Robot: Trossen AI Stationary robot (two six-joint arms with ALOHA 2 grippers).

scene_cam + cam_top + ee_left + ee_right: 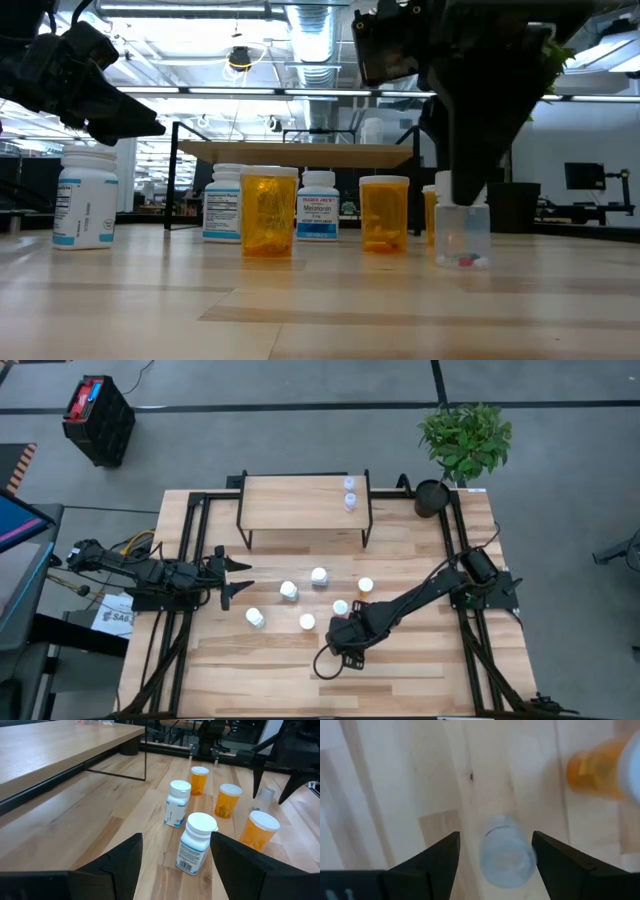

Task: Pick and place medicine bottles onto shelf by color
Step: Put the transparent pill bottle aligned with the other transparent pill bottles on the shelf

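Observation:
A clear bluish bottle [504,852] stands upright on its base on the table [462,235]. My right gripper [495,865] is open and points down over it, one finger on each side, one of them very near its wall; in the high view the gripper [338,635] hides it. My left gripper [232,578] is open and empty above the table's left part, facing a white bottle [196,842]. Three white bottles [288,590] and three orange ones [366,586] stand mid-table. Two clear bottles [350,493] stand on the shelf's [300,503] right end.
The shelf stands on thin black legs at the table's far middle. A potted plant [463,440] stands at the far right corner. The bottles stand in a loose cluster between my two grippers, with an orange one [600,770] close beside my right gripper. Bare wood [260,680] lies along the near edge.

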